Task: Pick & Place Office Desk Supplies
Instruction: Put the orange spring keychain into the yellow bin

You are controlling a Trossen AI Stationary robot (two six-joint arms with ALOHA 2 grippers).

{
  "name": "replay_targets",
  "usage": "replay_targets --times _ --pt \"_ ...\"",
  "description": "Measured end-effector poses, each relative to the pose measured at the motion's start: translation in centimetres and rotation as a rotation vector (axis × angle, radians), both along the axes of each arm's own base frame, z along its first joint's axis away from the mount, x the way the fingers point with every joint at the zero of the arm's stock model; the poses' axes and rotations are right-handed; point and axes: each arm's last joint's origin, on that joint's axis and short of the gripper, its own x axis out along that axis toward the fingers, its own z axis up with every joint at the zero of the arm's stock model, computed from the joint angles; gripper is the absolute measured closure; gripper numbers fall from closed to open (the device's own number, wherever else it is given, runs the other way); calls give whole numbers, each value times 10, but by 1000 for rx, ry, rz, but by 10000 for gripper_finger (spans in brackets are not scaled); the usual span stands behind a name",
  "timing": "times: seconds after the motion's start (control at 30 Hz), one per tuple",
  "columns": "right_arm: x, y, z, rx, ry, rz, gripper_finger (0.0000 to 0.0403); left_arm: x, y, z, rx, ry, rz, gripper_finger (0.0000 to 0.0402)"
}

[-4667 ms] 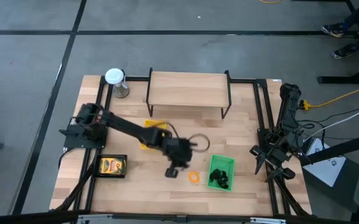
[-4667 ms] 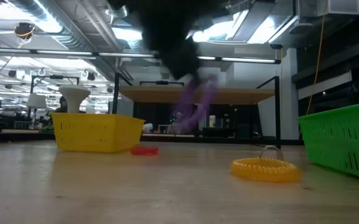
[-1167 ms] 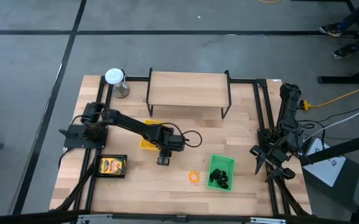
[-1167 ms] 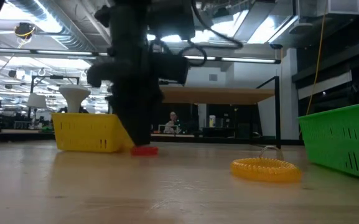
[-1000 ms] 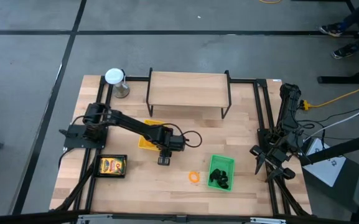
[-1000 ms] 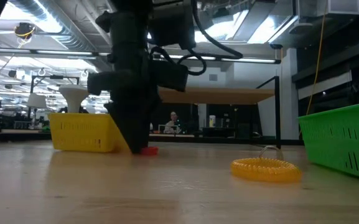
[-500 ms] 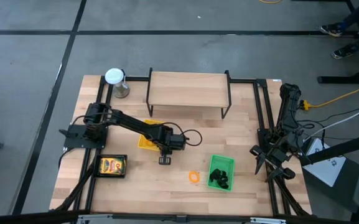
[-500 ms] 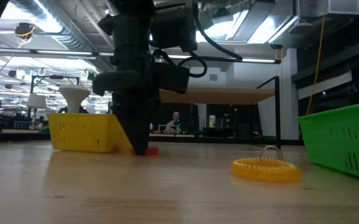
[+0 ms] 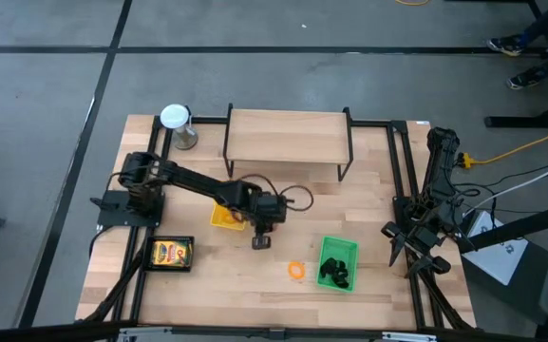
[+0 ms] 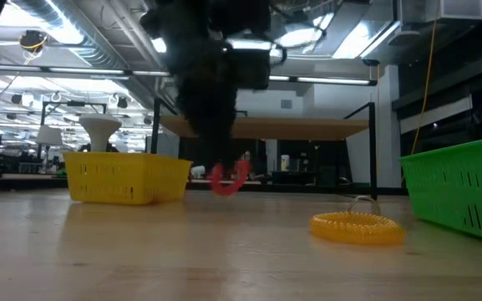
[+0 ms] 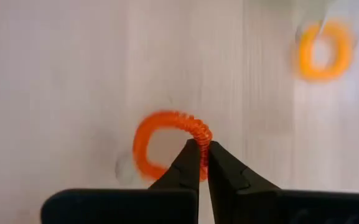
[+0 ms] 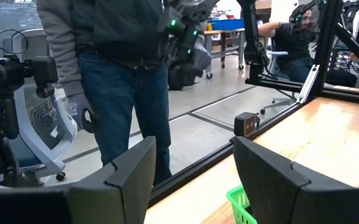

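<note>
My left gripper (image 9: 261,242) is over the table's middle, between the yellow tray (image 9: 223,218) and the green tray (image 9: 338,262), shut on a red-orange coil ring (image 10: 226,181). A second, yellow-orange coil ring (image 9: 296,270) lies flat on the table beside the green tray, which holds black clips (image 9: 333,274). A yellow printed box (image 9: 171,253) lies in the black tray. No purple ring shows. My right gripper (image 12: 193,146) waits open at the table's right edge (image 9: 414,245). My left gripper (image 11: 203,145) pinches the red-orange ring's band at one spot of its rim (image 11: 200,131) between the two fingertips. The fingers come from above, pointing down. The ring (image 10: 226,181) hangs below them, lifted clear of the table.
A wooden shelf on black legs (image 9: 288,138) stands at the far side, and a grey cylinder with a white top (image 9: 177,122) at the far left. Bare wood lies along the near edge. A person (image 12: 123,68) stands beyond the table's right side.
My left gripper was down at the table on the red-orange ring beside the yellow tray. It has risen and moved a little toward the table's right, and the ring has come up with it, lifted clear of the wood.
</note>
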Motion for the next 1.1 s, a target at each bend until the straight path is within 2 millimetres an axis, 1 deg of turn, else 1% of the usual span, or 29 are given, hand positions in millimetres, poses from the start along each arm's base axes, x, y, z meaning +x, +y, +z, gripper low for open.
replay_targets --times 0.23,0.37,0.43,0.53,0.63,0.77,0.9,0.97,1.1 --pt "0 0 0 0 0 0 184 -10 29 59 -34 -245 112 397" --pt "0 0 0 0 0 0 184 -22 45 95 -47 -399 172 398" --pt "0 0 0 0 0 0 184 -30 53 108 -50 -434 195 398" --pt "0 0 0 0 0 0 184 -41 63 121 -72 -468 201 399" --pt "0 0 0 0 0 0 184 -54 68 123 -93 -504 219 399" --pt "0 0 0 0 0 0 184 -78 70 110 -138 -535 295 399" --pt "0 0 0 0 0 0 184 -106 67 99 -161 -579 353 399" --pt "0 0 0 0 0 0 184 -119 64 95 -167 -573 378 399" --pt "0 0 0 0 0 0 184 -140 59 91 -162 -593 418 399"
